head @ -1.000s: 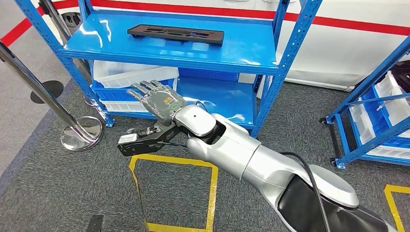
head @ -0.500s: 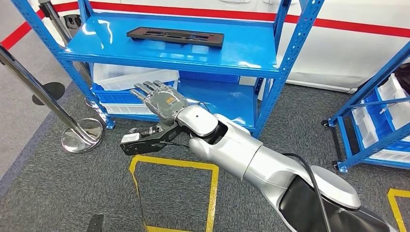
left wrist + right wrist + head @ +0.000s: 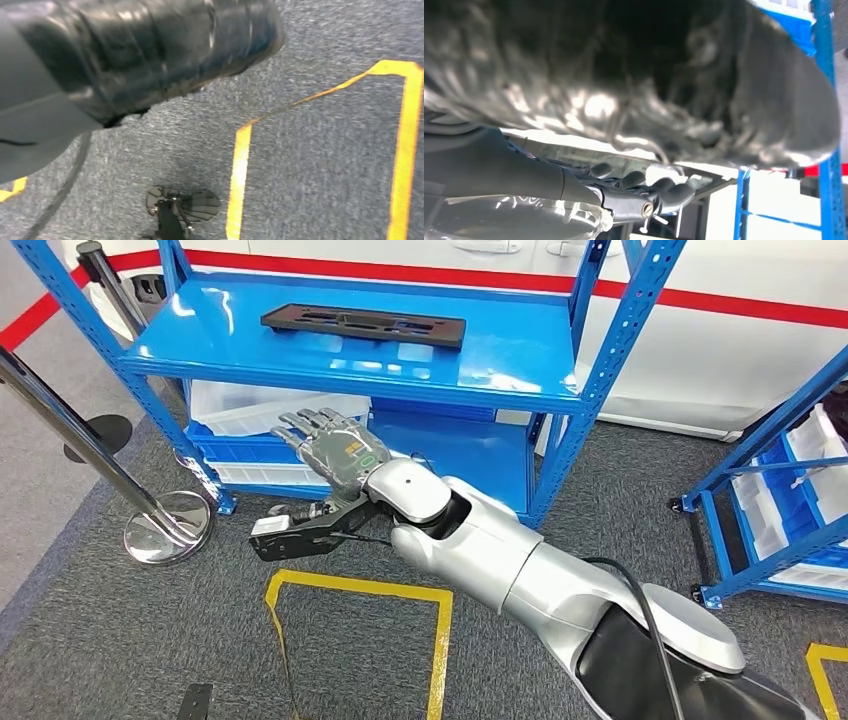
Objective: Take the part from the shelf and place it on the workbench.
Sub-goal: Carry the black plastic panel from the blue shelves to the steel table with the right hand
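Observation:
A long flat black part [image 3: 363, 324] lies on the top board of the blue shelf [image 3: 500, 355], towards its back. My right hand [image 3: 335, 448] is stretched out flat in front of the shelf, below the top board's front edge and a little left of the part's middle. Its fingers are straight and hold nothing; the dark fingers [image 3: 639, 192] also appear in the right wrist view. In the left wrist view a dark blurred cover of my left hand [image 3: 125, 55] hangs above the grey carpet, its fingers hidden.
White and blue bins [image 3: 250, 400] sit on the lower shelf level behind my right hand. A chrome post with a round base [image 3: 165, 525] stands at the left. A second blue rack with bins [image 3: 790, 470] stands at the right. Yellow tape [image 3: 440, 640] marks the carpet.
The whole picture has shifted slightly down, so the camera moved. My right hand sits a little further right and closer under the top board's front edge, still flat and holding nothing.

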{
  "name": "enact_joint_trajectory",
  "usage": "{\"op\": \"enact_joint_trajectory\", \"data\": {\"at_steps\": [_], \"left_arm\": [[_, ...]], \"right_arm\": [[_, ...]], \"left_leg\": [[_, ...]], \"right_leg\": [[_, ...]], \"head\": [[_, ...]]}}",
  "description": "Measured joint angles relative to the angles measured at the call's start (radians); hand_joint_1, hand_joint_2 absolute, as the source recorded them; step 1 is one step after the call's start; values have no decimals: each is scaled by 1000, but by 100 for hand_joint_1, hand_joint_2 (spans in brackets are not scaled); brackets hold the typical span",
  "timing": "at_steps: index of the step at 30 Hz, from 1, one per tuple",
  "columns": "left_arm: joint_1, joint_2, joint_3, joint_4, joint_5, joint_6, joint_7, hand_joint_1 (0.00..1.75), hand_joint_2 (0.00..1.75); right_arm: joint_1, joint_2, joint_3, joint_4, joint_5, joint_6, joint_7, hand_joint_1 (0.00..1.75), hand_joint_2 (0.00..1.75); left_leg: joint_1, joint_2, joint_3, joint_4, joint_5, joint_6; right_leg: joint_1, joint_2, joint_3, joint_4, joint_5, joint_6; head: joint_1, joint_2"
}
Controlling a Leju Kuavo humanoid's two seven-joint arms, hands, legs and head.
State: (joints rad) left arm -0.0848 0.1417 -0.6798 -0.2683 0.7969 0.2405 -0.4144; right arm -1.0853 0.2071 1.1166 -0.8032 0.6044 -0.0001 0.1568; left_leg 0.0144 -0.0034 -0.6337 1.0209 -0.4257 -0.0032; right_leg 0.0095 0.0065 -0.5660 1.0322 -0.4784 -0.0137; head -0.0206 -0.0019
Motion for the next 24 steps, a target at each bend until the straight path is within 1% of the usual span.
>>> {"op": "enact_joint_trajectory", "data": {"at_steps": [1,2,3,4,5,6,7,8,9,10,11,12,13,15,16,17,18,19,20,21,22,23,24], "left_arm": [[1,0,0,0,1,0,0,0,0],[3,0,0,0,1,1,-1,0,0],[3,0,0,0,2,1,-1,0,0],[2,0,0,0,2,1,-1,0,0],[1,0,0,0,2,1,-1,0,0],[1,0,0,0,2,1,-1,0,0],[2,0,0,0,2,1,-1,0,0],[3,0,0,0,2,1,-1,0,0],[4,0,0,0,2,1,-1,0,0],[5,0,0,0,2,1,-1,0,0],[5,0,0,0,2,1,-1,0,0],[4,0,0,0,2,1,-1,0,0],[3,0,0,0,2,1,-1,0,0],[1,0,0,0,2,1,-1,0,0],[1,0,0,0,2,1,-1,0,0],[1,0,0,0,2,1,-1,0,0],[0,0,0,0,2,1,-1,0,0],[-1,-1,0,0,2,1,-1,0,0],[-3,0,0,0,3,1,-1,0,0],[-3,0,0,0,5,1,-1,0,0],[-3,1,0,0,7,2,-1,0,0],[0,2,0,0,10,3,-1,0,0],[3,3,0,0,12,3,-1,0,0]], "right_arm": [[0,0,0,0,0,0,0,0,0],[-1,0,0,0,0,0,0,0,0],[-3,0,0,0,0,0,0,0,0],[-3,0,0,0,0,0,0,0,0],[-2,0,0,0,0,0,0,0,0],[0,-1,0,1,0,0,0,0,0],[3,-1,0,2,0,0,0,0,0],[6,-2,0,2,0,0,0,0,0],[7,-2,0,3,0,0,0,0,0],[7,-3,0,3,0,0,0,0,0],[6,-3,0,3,0,0,0,0,0],[5,-4,0,4,0,0,0,0,0],[5,-4,0,4,0,0,0,0,0],[5,-5,0,4,0,0,-1,0,0],[5,-5,0,4,0,0,-1,0,0],[4,-5,0,4,0,0,0,0,0],[2,-5,0,4,0,0,0,0,0],[0,-5,0,4,0,0,-1,0,0],[-1,-5,0,4,0,0,-1,0,0],[-1,-5,0,4,0,1,-1,0,0],[1,-5,0,4,-1,1,-1,0,0],[4,-5,0,5,-1,1,-1,0,0],[5,-5,0,5,-1,1,-1,0,0]], "left_leg": [[2,-1,5,-3,-2,5],[4,-1,13,-6,-5,10],[6,-1,21,-8,-9,16],[7,-1,28,-9,-13,20],[7,-1,33,-9,-18,24],[6,-1,38,-9,-24,26],[6,-2,45,-9,-30,26],[6,-2,54,-9,-37,26],[6,-3,66,-9,-46,25],[6,-4,79,-9,-55,23],[6,-4,90,-10,-64,19],[6,-5,98,-11,-71,15],[6,-4,101,-13,-77,9],[6,-4,108,-11,-83,-4],[6,-3,111,-10,-88,-10],[6,-2,113,1,-93,-14],[7,-2,106,23,-104,-17],[8,-2,82,69,-121,-20],[8,-2,50,126,-139,-22],[8,-2,8,189,-160,-24],[8,-2,-31,237,-171,-27],[8,-2,-56,255,-167,-28],[8,-2,-68,242,-141,-27]], "right_leg": [[0,0,1,6,-4,4],[-1,-1,-6,25,-13,9],[-2,-1,-25,63,-30,14],[-4,-1,-57,121,-51,19],[-6,-2,-99,189,-74,22],[-8,-2,-142,250,-90,25],[-9,-2,-173,285,-91,26],[-10,-2,-188,284,-72,25],[-10,-2,-182,242,-32,23],[-10,-2,-161,173,20,18],[-7,-2,-139,107,61,11],[-3,-2,-123,52,81,5],[0,-1,-112,20,89,-1],[5,-1,-103,2,74,-13],[3,-1,-93,-2,77,-19],[1,0,-83,-6,73,-25],[-1,0,-72,-10,70,-31],[-3,-1,-62,-13,66,-36],[-3,-1,-55,-15,61,-39],[-3,-1,-48,-14,54,-41],[-2,0,-40,-14,46,-41],[-1,2,-31,-13,37,-41],[-1,3,-19,-11,27,-40]], "head": [[0,0],[1,0],[2,0],[2,0],[3,0],[3,0],[3,0],[3,0],[3,0],[3,0],[2,0],[1,0],[1,0],[1,0],[2,0],[1,0],[-1,0],[-2,0],[-4,0],[-5,0],[-4,0],[-4,0],[-4,0]]}}
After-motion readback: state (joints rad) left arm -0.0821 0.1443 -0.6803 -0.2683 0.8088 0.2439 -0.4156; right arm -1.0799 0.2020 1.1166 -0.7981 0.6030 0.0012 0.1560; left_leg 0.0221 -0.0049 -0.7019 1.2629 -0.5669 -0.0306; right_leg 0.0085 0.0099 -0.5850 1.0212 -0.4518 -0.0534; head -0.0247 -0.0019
